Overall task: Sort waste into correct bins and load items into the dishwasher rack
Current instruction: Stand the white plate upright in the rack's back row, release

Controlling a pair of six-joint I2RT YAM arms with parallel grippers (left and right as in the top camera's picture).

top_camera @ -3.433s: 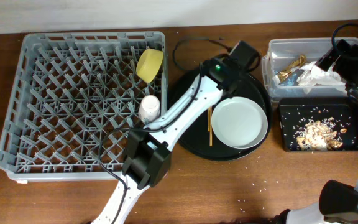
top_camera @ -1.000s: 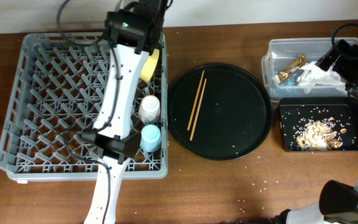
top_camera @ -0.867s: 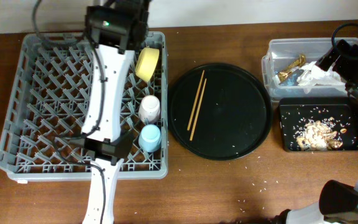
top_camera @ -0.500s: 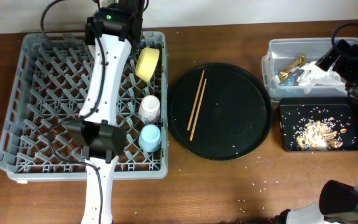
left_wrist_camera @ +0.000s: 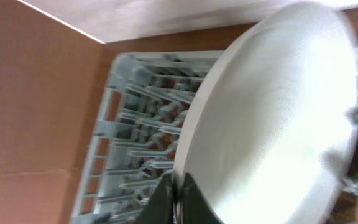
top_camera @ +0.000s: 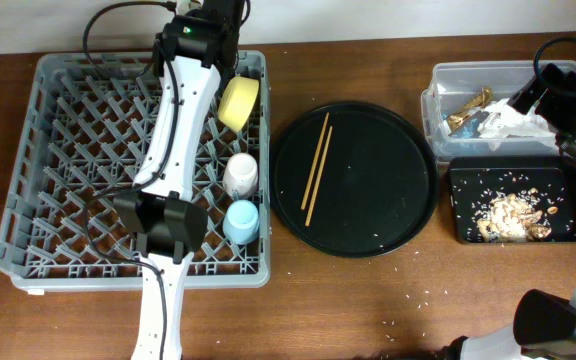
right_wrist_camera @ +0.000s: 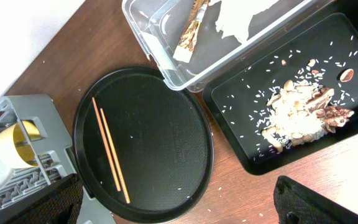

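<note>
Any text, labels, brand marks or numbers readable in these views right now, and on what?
Nothing legible in any view.
Round black tray: faint mark near its middle, too small to read.
Gold wrapper in the clear tub: no print readable.

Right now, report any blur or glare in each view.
Left wrist: the plate is blurred and glares white toward its right edge, the rack behind it soft. Overhead: sharp, evenly lit. Right wrist: sharp, except dark blurred fingers at the bottom corners.
</note>
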